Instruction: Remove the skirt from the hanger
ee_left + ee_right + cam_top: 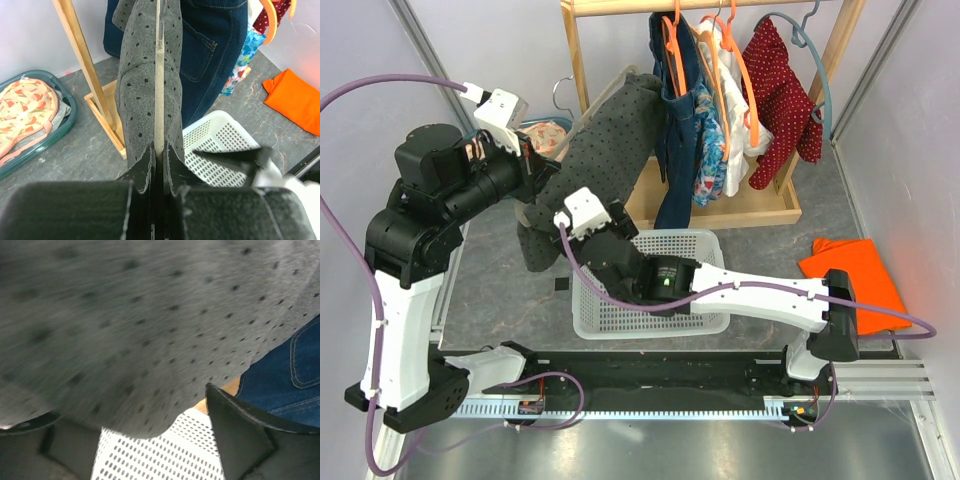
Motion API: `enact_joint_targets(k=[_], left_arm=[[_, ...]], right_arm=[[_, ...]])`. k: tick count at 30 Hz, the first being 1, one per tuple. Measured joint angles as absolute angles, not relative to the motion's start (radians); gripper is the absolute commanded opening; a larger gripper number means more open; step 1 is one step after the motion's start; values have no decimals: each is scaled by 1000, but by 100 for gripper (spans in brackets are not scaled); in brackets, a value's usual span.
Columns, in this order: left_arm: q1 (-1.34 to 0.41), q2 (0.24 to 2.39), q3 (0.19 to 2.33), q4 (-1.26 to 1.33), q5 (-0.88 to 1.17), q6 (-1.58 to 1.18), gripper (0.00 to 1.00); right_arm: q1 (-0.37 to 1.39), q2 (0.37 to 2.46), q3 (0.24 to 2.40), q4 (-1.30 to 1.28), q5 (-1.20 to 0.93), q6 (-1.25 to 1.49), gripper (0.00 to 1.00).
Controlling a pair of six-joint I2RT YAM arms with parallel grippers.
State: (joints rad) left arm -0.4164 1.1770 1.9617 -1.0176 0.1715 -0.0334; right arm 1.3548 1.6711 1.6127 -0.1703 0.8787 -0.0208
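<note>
The grey dotted skirt point(605, 140) hangs on a pale hanger whose hook point(561, 92) sticks up to the left of the rack. My left gripper point(533, 160) is shut on the hanger's bar point(159, 75), with skirt cloth point(137, 95) draped on both sides of it. My right gripper point(552, 232) is open under the skirt's lower end. In the right wrist view the skirt point(140, 325) fills the top and its hem droops between the two spread fingers point(240, 435). The white basket point(160, 455) lies below.
The wooden rack point(582, 60) holds jeans point(678, 130) on an orange hanger, floral clothes and a red dotted garment point(782, 95). An orange cloth point(855, 275) lies at the right. A teal basin point(60, 130) with patterned cloth is at the left. The white basket's rim point(650, 325) is in the centre.
</note>
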Motion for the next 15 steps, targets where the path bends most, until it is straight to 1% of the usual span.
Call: enact_joint_targets(k=[2, 3, 5, 6, 11, 15], left_arm=[[-416, 1175, 1966, -1021, 180, -33, 2], [-416, 1173, 1966, -1022, 184, -33, 2], [-416, 1169, 1966, -1024, 187, -34, 2], [-416, 1168, 1966, -1024, 188, -34, 2], [-416, 1161, 1959, -1024, 185, -33, 2], [-416, 1147, 1931, -1016, 162, -33, 2]], right_arm=[[1324, 1671, 1613, -169, 862, -15, 57], [1312, 1671, 1613, -166, 857, -14, 34], [1282, 1671, 1613, -157, 836, -12, 1], [1272, 1671, 1613, -152, 827, -11, 0], [1261, 1657, 1615, -168, 787, -2, 0], [1297, 1584, 1620, -229, 784, -3, 0]])
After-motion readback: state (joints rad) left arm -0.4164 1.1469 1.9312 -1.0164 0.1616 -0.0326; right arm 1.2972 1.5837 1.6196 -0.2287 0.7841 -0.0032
